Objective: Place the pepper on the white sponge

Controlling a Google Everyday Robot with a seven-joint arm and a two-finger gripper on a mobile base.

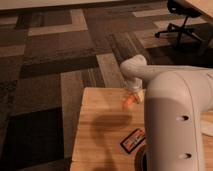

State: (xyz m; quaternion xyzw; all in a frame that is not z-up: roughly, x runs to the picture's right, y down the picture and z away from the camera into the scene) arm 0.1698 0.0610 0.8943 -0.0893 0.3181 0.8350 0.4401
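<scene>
**Pepper under the gripper's tip, near the far edge of the surface**

The gripper (134, 93) is seen at the end of a white arm (175, 115), whose bulky near segment fills the lower right of the view. From a rounded joint, the arm's last link is turned downward, so the gripper is pointed at the wooden surface (97, 145) close to its far edge. Whether the gripper is spread or pressed together cannot be told, since its tip is blurred and partly merged with the arm behind it.

The pepper (128, 102) is seen as a small orange shape directly under the gripper's tip. It is tilted, with its lower end toward the left. It cannot be told whether the pepper is pinched by the gripper or rests on the surface. It is seen near the far edge of the surface, just left of the arm's large white body.

A flat black-and-red packet (133, 141) is laid on the surface nearer the camera, well apart from the pepper and just beside the arm's body. It is turned at an angle to the surface's edges. A soft dark shadow (107, 120) is cast on the wood between the pepper and the packet, to their left. A dark rounded shape (141, 161) is partly hidden by the arm at the bottom of the view, and what it is cannot be told.

Striped carpet (50, 65) in brown and grey bands is seen beyond the surface. A black office chair (181, 22) is stood on it at the upper right.
</scene>
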